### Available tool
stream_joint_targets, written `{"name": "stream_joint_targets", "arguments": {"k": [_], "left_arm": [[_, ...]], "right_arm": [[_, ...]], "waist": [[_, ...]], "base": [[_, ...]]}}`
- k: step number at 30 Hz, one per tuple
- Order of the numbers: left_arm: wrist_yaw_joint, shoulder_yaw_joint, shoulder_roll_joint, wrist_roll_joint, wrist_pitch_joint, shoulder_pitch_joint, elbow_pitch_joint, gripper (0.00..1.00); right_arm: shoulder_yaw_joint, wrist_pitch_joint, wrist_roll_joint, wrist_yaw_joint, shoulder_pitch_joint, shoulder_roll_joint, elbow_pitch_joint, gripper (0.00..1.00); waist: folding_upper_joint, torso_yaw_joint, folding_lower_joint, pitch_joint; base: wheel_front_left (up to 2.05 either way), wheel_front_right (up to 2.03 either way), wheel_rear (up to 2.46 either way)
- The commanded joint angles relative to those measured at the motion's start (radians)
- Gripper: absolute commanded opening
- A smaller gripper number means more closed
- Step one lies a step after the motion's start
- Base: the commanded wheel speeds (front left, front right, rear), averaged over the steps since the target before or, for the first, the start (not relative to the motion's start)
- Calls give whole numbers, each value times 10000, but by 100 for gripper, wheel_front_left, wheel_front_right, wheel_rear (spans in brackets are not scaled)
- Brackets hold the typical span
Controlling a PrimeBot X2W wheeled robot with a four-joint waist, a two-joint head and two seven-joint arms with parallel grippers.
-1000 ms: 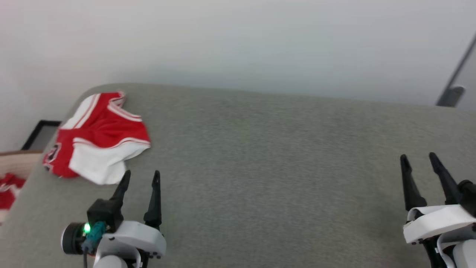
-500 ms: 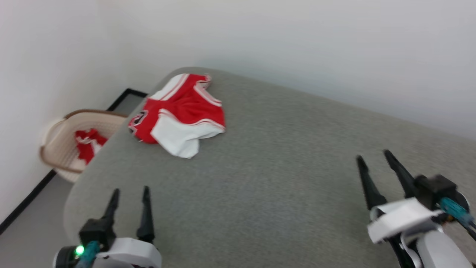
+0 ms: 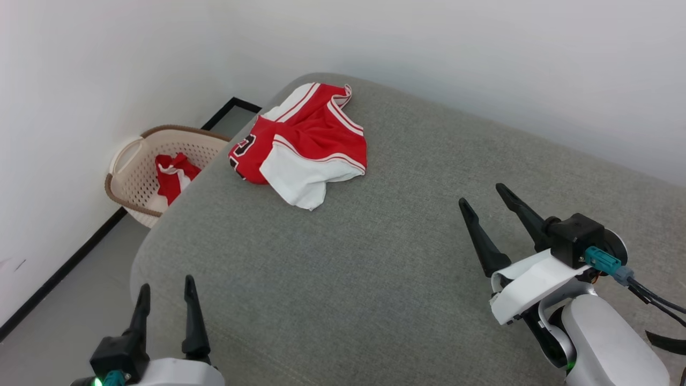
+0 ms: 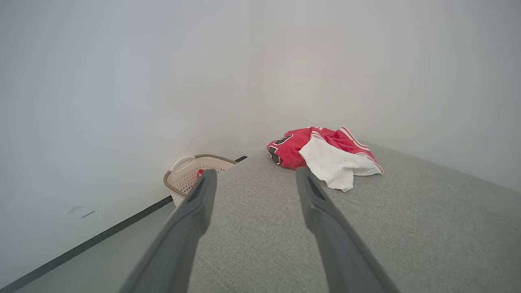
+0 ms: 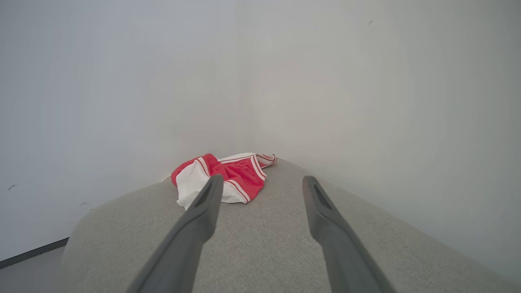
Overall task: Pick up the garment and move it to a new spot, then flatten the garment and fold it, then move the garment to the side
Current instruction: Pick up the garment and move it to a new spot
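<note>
On coarse grey woven cushion (image 3: 348, 268), crumpled soft red-and-white garment (image 3: 305, 150); left gripper (image 3: 165, 287) and right gripper (image 3: 481, 194) agape, empty

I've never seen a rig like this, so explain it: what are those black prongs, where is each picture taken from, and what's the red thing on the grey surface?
This is a wheeled robot with two arms. The prongs are its grippers' fingers. One picture looks down from its head camera: the left gripper shows at lower left, the right gripper at right. The other two come from wrist cameras looking along each gripper's fingers. On the grey cushioned surface lies the garment, crumpled, red with white panels, near a far corner. Beside that corner, on the floor, stands a pale basket holding more red cloth. Both grippers are open and hold nothing.
</note>
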Motion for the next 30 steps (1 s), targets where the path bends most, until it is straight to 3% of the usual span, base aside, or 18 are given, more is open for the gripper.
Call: {"name": "stream_joint_targets", "arguments": {"k": [1, 6, 12, 18, 22, 25, 30], "left_arm": [[79, -32, -8, -64, -1, 33, -45, 100], [-142, -255, -9, 35, -1, -240, 110, 100], [-1052, -1051, 105, 449, -1, -1902, 1282, 100], [-1463, -1231, 396, 186, -1, -5190, 3099, 100], [-1575, -1045, 931, -115, 105, -7499, 5063, 100], [-1592, -897, 1613, -287, 744, -8930, 6608, 100], [-1659, -380, 2504, -1207, 3309, -10582, 8992, 100]], "right_arm": [[46, -6, 102, -14, -75, -31, 22, 100], [-27, -6, 180, -14, 126, -129, -33, 100], [-772, -6, 12, -14, 660, -340, -327, 100], [-817, -6, -278, -14, 146, -621, -828, 100], [-695, 4, -324, -12, -478, -813, -1093, 100], [-670, 0, -228, -14, -818, -848, -1207, 100], [-699, -2, -162, -14, -1052, -678, -1369, 100]], "waist": [[0, 18, 0, 42], [0, -47, 0, 78], [0, -186, 0, 431], [0, -1497, 0, 1882], [0, -2413, 0, 2872], [0, -3130, 0, 3399], [0, -4101, 0, 3928]], "base": [[0, 0, 0], [0, 0, 0], [0, 0, 0], [0, 0, 0], [0, 0, 0], [0, 0, 0], [0, 0, 0]]}}
